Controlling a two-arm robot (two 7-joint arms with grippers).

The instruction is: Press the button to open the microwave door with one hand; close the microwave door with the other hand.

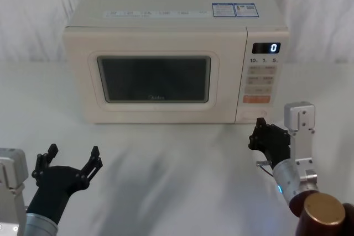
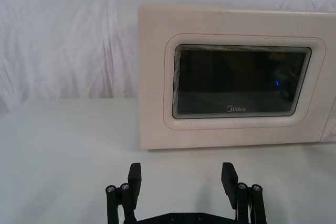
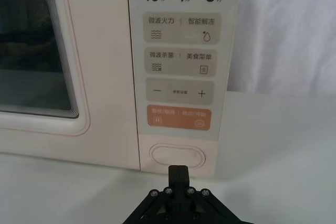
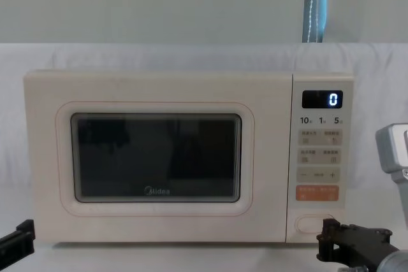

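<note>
1. The right gripper [image 3: 178,174] hangs nearest the microwave [image 1: 166,37], just in front of its lower right corner, with its fingers drawn together into one narrow tip and holding nothing. That tip points at the button [image 3: 177,156], the plain oval key at the bottom of the microwave's keypad panel [image 3: 181,66].
2. The likeliest slip is height: if the tip rises as it advances, it meets the orange key [image 3: 178,118] just above the button and could start the oven.
3. If it drifts low or sideways, it presses the bare panel edge and the latch probably does not release.
4. The left gripper [image 2: 181,179] waits spread wide and empty, well in front of the microwave's left end.
5. The microwave door [image 1: 155,78] sits flush and shut. Its hinge side cannot be told, so if the door swings out toward the left gripper, it may strike those open fingers.
</note>
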